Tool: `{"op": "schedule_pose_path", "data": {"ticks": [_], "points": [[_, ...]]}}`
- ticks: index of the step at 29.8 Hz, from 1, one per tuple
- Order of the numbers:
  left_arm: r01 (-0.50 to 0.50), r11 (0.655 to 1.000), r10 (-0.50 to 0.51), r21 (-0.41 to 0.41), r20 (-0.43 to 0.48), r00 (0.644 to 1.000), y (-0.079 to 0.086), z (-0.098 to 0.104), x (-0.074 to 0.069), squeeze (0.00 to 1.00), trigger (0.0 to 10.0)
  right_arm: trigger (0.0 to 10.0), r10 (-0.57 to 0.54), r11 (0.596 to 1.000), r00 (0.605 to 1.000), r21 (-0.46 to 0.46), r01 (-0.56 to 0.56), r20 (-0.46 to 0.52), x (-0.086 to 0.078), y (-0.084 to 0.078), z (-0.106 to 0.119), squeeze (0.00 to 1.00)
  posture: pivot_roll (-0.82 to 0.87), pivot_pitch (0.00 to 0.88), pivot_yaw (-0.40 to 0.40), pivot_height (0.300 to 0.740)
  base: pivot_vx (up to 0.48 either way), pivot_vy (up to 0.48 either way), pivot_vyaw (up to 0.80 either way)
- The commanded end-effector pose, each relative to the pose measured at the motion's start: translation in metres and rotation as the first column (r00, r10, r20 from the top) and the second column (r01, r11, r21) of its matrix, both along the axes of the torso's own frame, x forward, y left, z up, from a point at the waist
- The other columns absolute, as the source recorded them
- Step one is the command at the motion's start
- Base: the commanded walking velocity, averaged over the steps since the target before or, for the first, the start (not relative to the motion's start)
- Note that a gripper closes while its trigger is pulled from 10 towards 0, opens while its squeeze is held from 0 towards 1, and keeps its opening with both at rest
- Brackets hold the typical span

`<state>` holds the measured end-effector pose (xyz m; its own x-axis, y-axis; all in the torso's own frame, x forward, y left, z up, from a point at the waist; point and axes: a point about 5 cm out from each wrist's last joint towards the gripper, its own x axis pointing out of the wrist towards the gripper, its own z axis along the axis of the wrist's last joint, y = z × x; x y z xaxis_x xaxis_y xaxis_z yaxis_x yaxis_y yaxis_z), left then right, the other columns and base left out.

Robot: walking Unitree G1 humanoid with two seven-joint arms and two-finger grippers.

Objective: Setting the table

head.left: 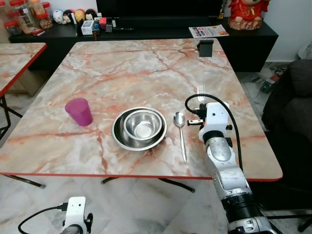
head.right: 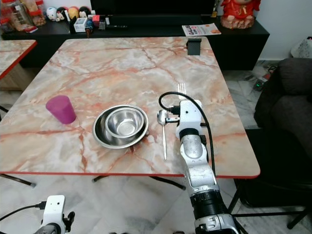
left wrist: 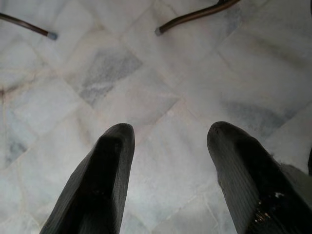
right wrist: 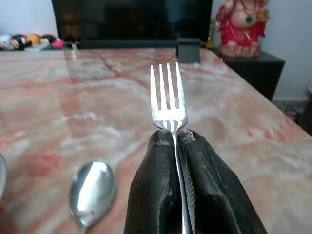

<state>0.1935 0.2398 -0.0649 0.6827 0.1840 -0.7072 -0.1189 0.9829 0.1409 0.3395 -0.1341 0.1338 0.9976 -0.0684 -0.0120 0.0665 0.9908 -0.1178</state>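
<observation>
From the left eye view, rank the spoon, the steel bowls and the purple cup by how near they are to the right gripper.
The right gripper is shut on a fork.
1. Spoon, just to its left.
2. Steel bowls, nested, left of the spoon.
3. Purple cup, farthest, toward the table's left side.

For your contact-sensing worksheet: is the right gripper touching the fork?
Touching. The right wrist view shows the right gripper with its jaws closed on the fork, whose handle is pinched between them.
</observation>
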Motion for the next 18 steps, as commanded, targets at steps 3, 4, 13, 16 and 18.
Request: {"op": "schedule_pose_path", "data": {"ticks": [3,4,13,16,18], "points": [[-0.005,1.000,0.006,0.013,-0.034,0.999,0.009,-0.003,-0.009,0.00,10.0,10.0,-0.021,1.000,0.996,-0.003,0.021,-0.085,-0.003,-0.003,-0.018,0.00,0.02,0.172,0.057,0.740,0.000,0.000,0.00],[-0.007,1.000,0.007,0.014,-0.035,0.999,0.010,-0.003,-0.009,0.00,10.0,10.0,-0.015,1.000,0.995,0.003,0.016,-0.100,-0.003,-0.002,-0.022,0.00,0.02,0.172,0.059,0.740,0.000,0.000,0.00],[-0.007,1.000,0.008,0.015,-0.037,0.999,0.010,-0.002,-0.009,0.00,10.0,10.0,-0.013,1.000,0.987,0.006,0.014,-0.163,-0.006,0.000,-0.038,0.00,0.03,0.171,0.059,0.740,0.000,0.000,0.00],[-0.005,1.000,0.005,0.012,-0.035,0.999,0.008,-0.002,-0.008,0.00,10.0,10.0,-0.004,1.000,0.985,0.002,0.004,-0.174,-0.006,0.001,-0.041,0.00,0.03,0.169,0.055,0.740,0.000,0.000,0.00],[-0.004,1.000,0.004,0.011,-0.033,0.999,0.007,-0.002,-0.007,0.00,10.0,10.0,0.002,1.000,0.984,0.003,-0.002,-0.176,-0.006,0.001,-0.042,0.00,0.03,0.166,0.053,0.740,0.000,0.000,0.00]]}}
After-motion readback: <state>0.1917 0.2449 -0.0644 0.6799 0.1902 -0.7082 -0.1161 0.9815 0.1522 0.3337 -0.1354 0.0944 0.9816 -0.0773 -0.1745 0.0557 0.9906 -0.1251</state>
